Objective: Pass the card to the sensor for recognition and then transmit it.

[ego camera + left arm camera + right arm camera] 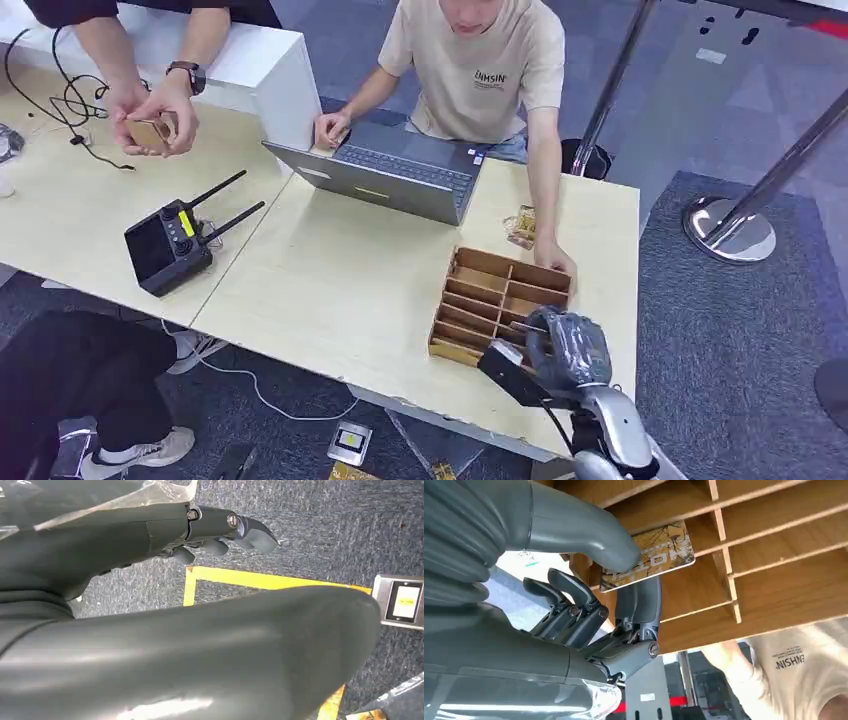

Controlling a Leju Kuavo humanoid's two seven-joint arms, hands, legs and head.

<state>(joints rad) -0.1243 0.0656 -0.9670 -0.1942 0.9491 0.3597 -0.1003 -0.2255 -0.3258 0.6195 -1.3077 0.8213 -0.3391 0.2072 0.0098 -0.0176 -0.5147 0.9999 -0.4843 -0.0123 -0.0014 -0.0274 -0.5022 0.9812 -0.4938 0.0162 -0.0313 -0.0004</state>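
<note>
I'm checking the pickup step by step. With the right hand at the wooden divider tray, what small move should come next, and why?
Probably lift the card straight out of the wooden tray. The right hand already pinches it between thumb and fingers, yet the card sits among the dividers, so it likely must clear them before going toward any sensor. A person's hand rests on the tray's far edge, so keep the lift small.

The card (651,557) is partly covered by the right hand (589,605); its print is only partly legible. Slots of the wooden organizer (480,290) are hidden behind that hand
</note>
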